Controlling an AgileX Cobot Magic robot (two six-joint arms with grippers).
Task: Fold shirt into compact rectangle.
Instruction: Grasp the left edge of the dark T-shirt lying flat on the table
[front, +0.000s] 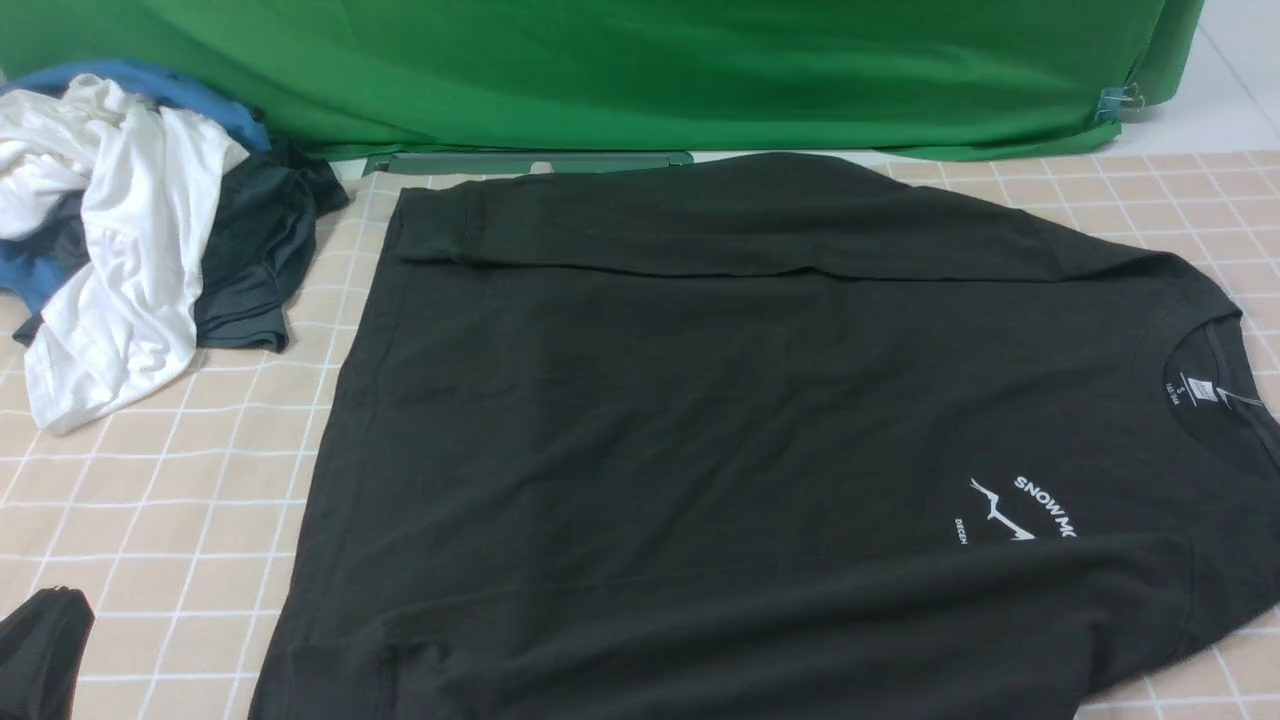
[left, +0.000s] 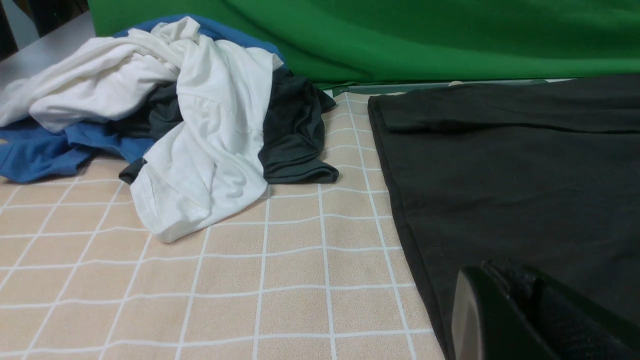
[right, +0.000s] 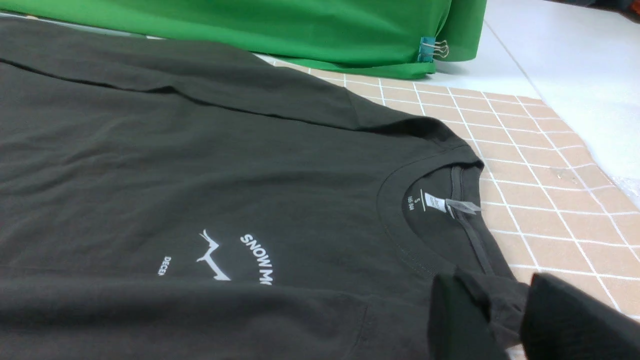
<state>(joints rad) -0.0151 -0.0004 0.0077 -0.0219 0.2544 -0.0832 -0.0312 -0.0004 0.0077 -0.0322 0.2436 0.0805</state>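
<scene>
The black long-sleeved shirt (front: 700, 420) lies spread on the checked cloth, collar and white neck label (front: 1195, 388) to the right. Its far sleeve is folded across the top and its near sleeve lies over part of the white chest print (right: 255, 257). My right gripper (right: 510, 310) is part open by the shirt's fabric just below the collar, at the near shoulder; it is outside the front view. My left gripper (left: 525, 305) hangs by the shirt's hem edge with its fingers together and nothing visibly between them. It shows at the front view's bottom left (front: 40, 650), apart from the shirt.
A heap of other clothes sits at the back left: a white garment (front: 120, 250), a dark grey one (front: 255, 260) and a blue one (left: 35, 155). A green backdrop (front: 650, 70) hangs behind the table, held by a clip (right: 432, 49). Checked cloth (front: 160, 500) lies bare to the shirt's left.
</scene>
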